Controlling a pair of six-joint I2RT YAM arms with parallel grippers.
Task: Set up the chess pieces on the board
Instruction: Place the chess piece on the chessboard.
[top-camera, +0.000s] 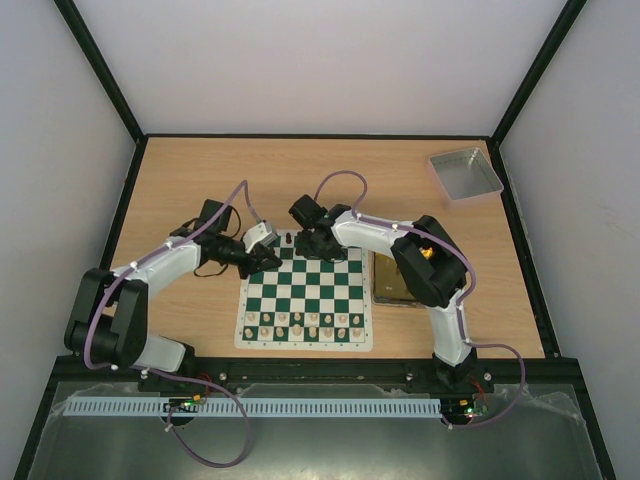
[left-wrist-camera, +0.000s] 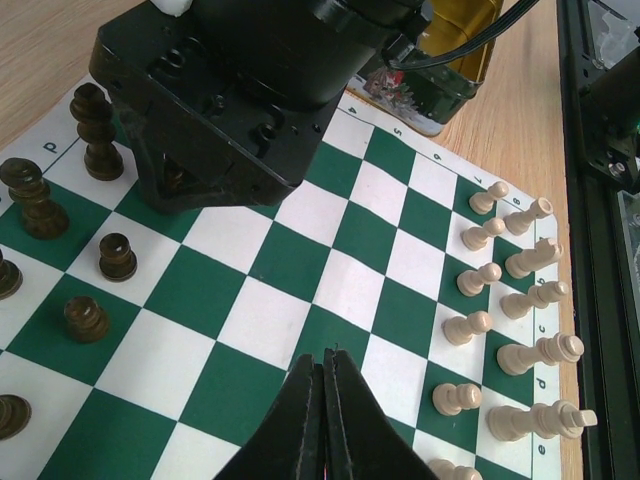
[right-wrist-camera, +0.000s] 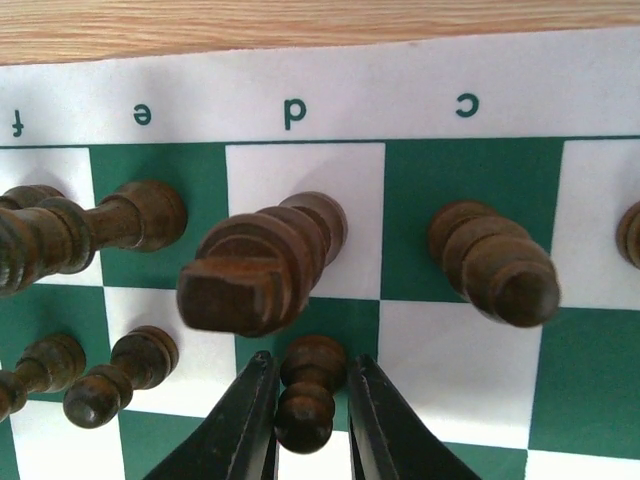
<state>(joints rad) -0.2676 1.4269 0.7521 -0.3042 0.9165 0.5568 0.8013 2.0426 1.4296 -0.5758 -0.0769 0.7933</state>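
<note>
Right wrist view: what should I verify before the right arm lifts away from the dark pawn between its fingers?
1. Dark pawn upright on its green d-file square: ok.
2. Right gripper jaws free of the pawn: cannot tell; they flank it closely.
3. Tall dark piece behind the pawn clear of the lift path: cannot tell.
4. Left gripper shut, empty, over the board: ok.
5. Pale pieces standing in their two rows: ok.

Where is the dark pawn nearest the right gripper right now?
In the right wrist view, the dark pawn stands bottom centre between the fingers of the right gripper, on the green d-file square next to the tall dark piece.
</note>
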